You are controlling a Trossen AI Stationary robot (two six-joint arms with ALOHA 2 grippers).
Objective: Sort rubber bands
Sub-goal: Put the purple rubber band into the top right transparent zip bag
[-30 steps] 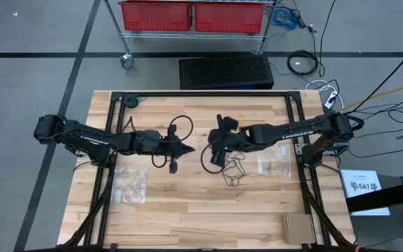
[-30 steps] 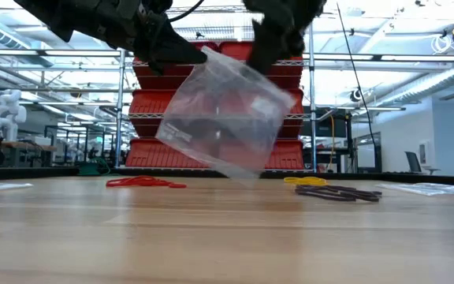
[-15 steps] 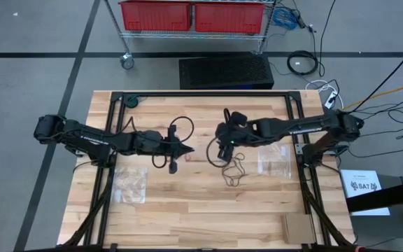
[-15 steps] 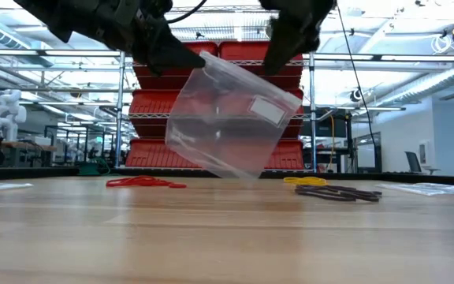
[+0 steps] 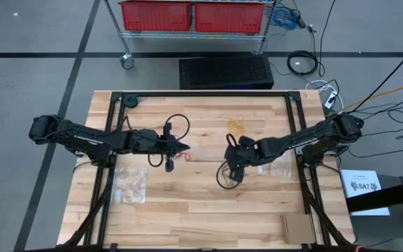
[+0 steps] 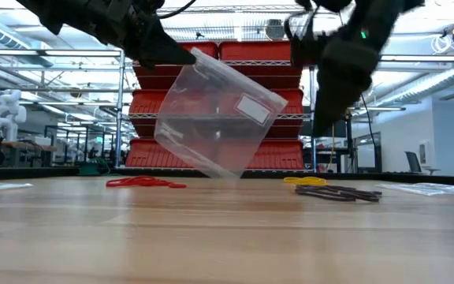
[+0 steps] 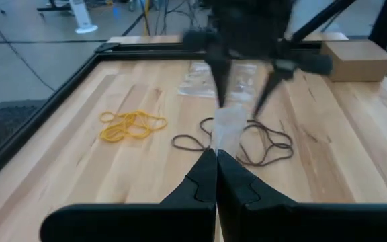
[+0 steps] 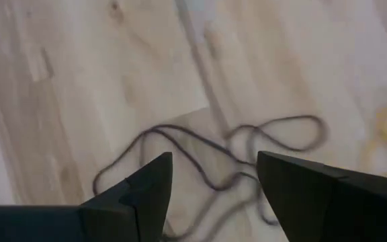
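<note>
My left gripper, over the table's middle, is shut on a clear plastic bag that hangs tilted below it. My right gripper is open and hovers just above the black rubber bands, touching nothing. The yellow bands lie toward the far edge. The red bands lie on the table near the left gripper. My left gripper pinches the clear bag between its two shut fingers at the upper corner, coming level from the table's left. The bag hangs tilted below the fingers; I cannot tell whether its lower corner touches the table.
Two more clear bags lie flat, one near the left edge and one near the right edge. A cardboard box sits at the near right corner. A black frame runs along the table's sides.
My right gripper has drawn away from the bag's top, moving toward the table's near right and down until it stands over the black bands. The bag now hangs from the left gripper alone and has swung slightly toward the left.
</note>
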